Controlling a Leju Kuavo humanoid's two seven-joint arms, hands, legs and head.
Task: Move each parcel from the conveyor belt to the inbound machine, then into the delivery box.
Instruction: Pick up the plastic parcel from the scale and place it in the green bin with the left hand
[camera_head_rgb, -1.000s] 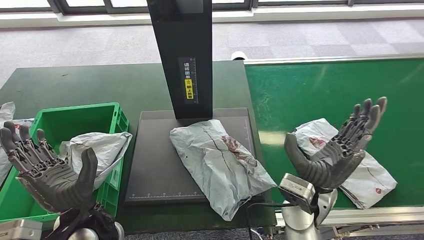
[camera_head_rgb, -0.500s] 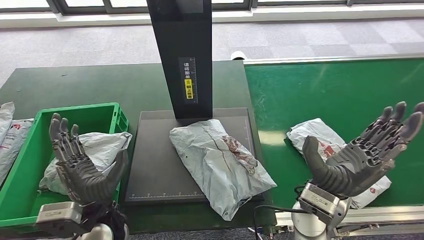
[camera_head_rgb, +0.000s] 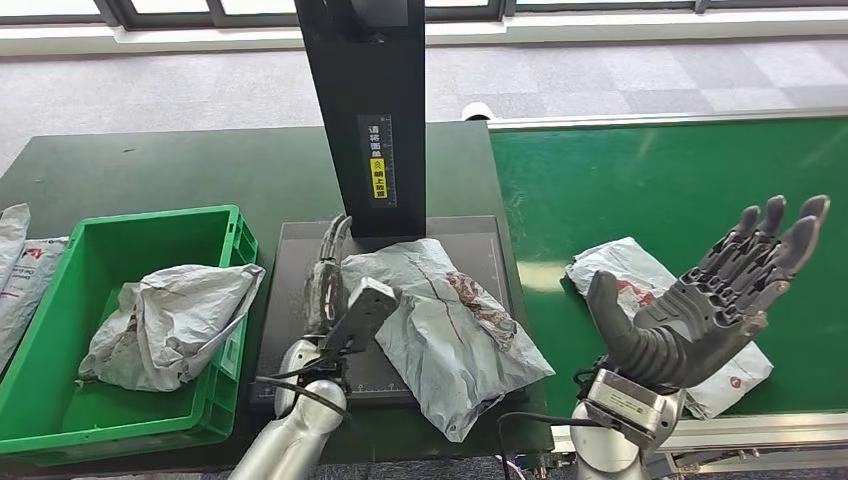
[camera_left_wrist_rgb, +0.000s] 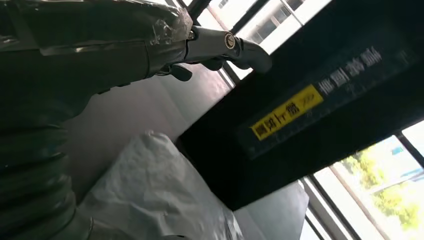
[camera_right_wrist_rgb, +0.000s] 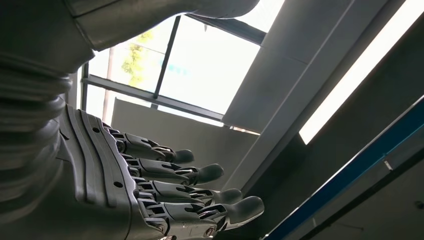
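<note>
Grey carpet and a window band lie behind a dark green desk (camera_head_rgb: 160, 170), and at its right side runs the green conveyor belt (camera_head_rgb: 680, 180). On the desk stands the inbound machine (camera_head_rgb: 300, 330), a flat dark plate with a black post (camera_head_rgb: 365, 110) at its back. A green delivery box (camera_head_rgb: 215, 225) stands just left of the plate, with one crumpled grey parcel (camera_head_rgb: 165, 320) already inside.

A second grey parcel (camera_head_rgb: 445, 325) lies on the plate, its near corner hanging over the front edge. A third parcel (camera_head_rgb: 640, 275) lies on the belt, partly hidden behind the right hand (camera_head_rgb: 700, 300), which is raised above it with the palm up and the fingers spread, holding nothing.

The left hand (camera_head_rgb: 330, 285) reaches edge-on to the left border of the parcel on the plate; its fingers look stretched along it, but I cannot tell if they grasp it.

The risk, I think, is a thin hold: the plastic is slippery and soft, so the parcel may slide out, or catch on the box wall and fall outside. The hand is also close to the post and could strike it
</note>
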